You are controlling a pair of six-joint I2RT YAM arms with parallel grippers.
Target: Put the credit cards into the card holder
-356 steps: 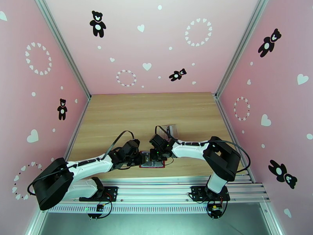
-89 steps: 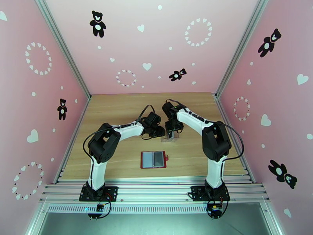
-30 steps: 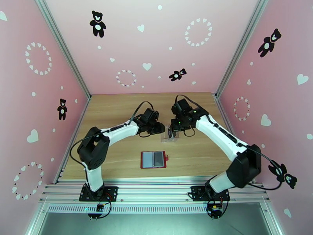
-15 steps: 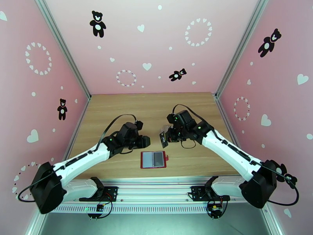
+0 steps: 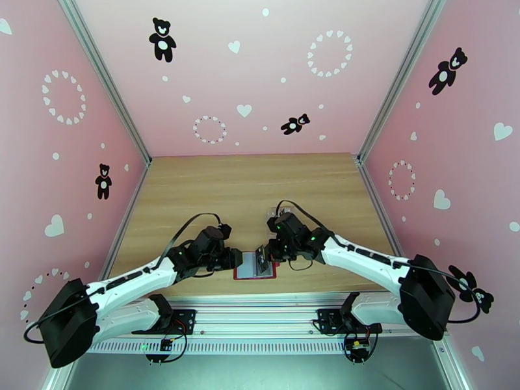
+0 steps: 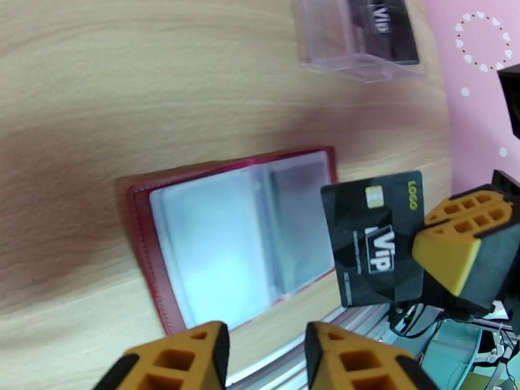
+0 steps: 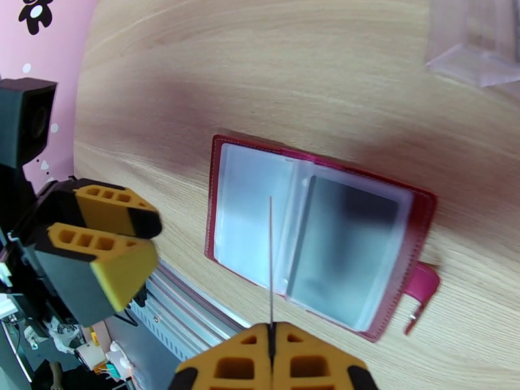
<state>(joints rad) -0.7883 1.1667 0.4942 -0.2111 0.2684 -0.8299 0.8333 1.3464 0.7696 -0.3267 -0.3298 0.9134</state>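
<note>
Right gripper (image 7: 272, 338) has brought a black VIP card (image 6: 374, 245) over the open red card holder (image 6: 227, 235).
Pinched edgewise; left gripper (image 6: 266, 355) half-parted, empty.

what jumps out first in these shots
The pink walls printed with black teddy bears catch the eye first. Then, near the front edge of the table, an open red card holder lies flat. The right arm holds a black VIP card over it, jaws shut on the card, while the left arm hovers beside it with jaws apart.
</note>
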